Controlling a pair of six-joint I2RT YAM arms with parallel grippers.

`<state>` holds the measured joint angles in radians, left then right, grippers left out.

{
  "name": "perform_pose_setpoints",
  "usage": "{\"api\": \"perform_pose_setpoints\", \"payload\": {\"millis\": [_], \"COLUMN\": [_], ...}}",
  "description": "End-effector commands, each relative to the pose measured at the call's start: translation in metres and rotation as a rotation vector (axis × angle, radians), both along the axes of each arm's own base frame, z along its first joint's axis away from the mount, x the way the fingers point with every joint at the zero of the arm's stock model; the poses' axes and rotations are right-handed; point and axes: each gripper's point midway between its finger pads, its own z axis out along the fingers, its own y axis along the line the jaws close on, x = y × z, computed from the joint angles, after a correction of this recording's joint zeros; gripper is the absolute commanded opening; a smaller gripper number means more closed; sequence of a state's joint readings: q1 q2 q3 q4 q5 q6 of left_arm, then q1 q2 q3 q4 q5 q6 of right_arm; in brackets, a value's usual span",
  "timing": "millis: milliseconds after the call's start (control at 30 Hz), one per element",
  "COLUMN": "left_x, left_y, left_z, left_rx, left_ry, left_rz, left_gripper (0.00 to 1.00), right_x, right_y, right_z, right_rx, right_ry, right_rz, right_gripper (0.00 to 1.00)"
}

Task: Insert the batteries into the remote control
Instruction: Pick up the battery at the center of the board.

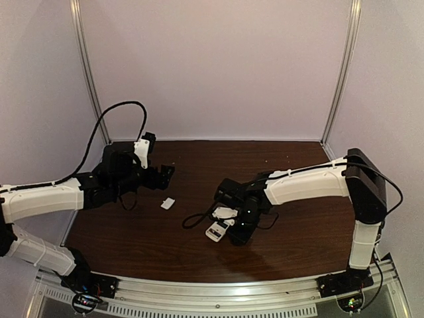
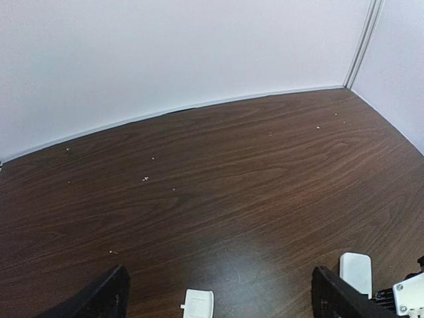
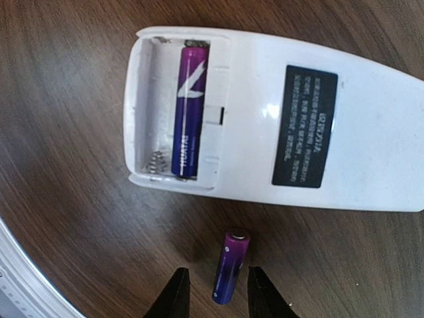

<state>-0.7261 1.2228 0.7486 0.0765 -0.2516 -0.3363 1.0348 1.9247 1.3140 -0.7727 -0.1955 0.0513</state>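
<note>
The remote control point(image 3: 258, 132) lies back side up on the table, seen small in the top view point(image 1: 216, 231). Its compartment is uncovered, with one purple battery point(image 3: 187, 109) seated in the right slot and a bare spring in the left slot. A second purple battery point(image 3: 230, 265) lies on the wood just below the remote. My right gripper point(image 3: 216, 273) straddles this battery, a narrow gap showing on each side of it; in the top view the right gripper point(image 1: 232, 226) hovers low over the remote. My left gripper point(image 1: 165, 173) is wide open and holds nothing point(image 2: 217, 268).
A small loose white flat piece point(image 1: 167, 203) lies on the dark wood between the arms, also at the bottom edge of the left wrist view point(image 2: 198, 303). The remote's white end point(image 2: 356, 271) shows at that view's lower right. White walls enclose the table point(image 1: 265, 252).
</note>
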Motion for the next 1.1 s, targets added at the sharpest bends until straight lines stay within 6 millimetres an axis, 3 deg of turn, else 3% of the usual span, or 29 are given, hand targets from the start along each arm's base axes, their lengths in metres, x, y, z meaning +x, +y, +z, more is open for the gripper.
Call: {"api": "perform_pose_setpoints", "payload": {"millis": [0, 333, 467, 700, 833, 967, 1067], "left_x": [0.005, 0.006, 0.004, -0.003, -0.011, -0.024, -0.036], "left_y": [0.006, 0.012, 0.009, 0.007, 0.003, -0.017, -0.039], "left_z": [0.004, 0.001, 0.003, 0.028, 0.045, 0.061, 0.071], "left_rx": [-0.01, 0.011, -0.003, -0.056, -0.105, -0.162, -0.198], "left_ry": [-0.012, -0.013, -0.019, -0.094, -0.145, -0.214, -0.248], "left_rz": [0.037, 0.065, 0.045, 0.006, -0.049, -0.189, -0.332], "left_gripper": [0.97, 0.98, 0.98, 0.97, 0.97, 0.97, 0.92], "right_x": [0.0, -0.006, 0.001, 0.038, 0.078, 0.114, 0.127], "right_y": [-0.006, -0.004, 0.004, 0.024, 0.023, 0.02, 0.021], "right_z": [-0.007, -0.016, 0.001, 0.081, 0.14, 0.201, 0.244], "right_rx": [-0.076, -0.131, -0.076, 0.234, 0.481, 0.794, 1.02], "right_ry": [-0.01, -0.005, -0.024, -0.057, -0.13, -0.177, -0.183], "right_rz": [0.01, 0.012, -0.011, -0.129, -0.25, -0.379, -0.429], "right_gripper": [0.31, 0.12, 0.02, 0.0, 0.0, 0.0, 0.0]}}
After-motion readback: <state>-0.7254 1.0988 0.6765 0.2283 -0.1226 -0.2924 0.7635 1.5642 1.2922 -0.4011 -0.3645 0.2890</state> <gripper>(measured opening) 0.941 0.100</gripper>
